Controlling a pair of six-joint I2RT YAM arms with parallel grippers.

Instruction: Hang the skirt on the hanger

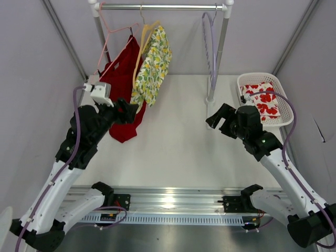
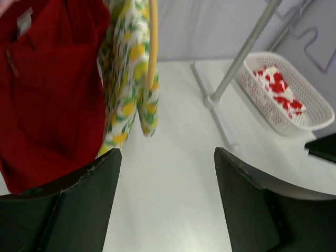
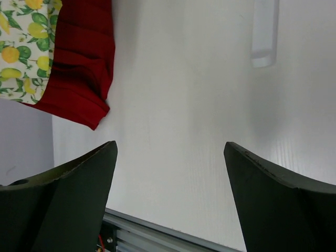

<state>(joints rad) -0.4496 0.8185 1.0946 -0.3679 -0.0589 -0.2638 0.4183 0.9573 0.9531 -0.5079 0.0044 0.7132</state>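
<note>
— Our left gripper [image 2: 165, 157] and right gripper [image 3: 170, 149] both stand with jaws apart, empty
— We see the lemon-print cloth skirt [image 1: 153, 65] hanging on the yellow plastic hanger [image 2: 153, 42] under the metal rail [image 1: 163, 7]; we judge only retreat remains

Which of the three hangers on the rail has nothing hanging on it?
The lavender hanger at the right end of the rail, hanging bare. The pink hanger carries the red garment, and the yellow hanger carries the lemon-print skirt.

Skirt [image 1: 155, 64] on hanger [image 2: 153, 42], garment [image 1: 123, 79] just L, basket [image 1: 255, 76] far R
</note>
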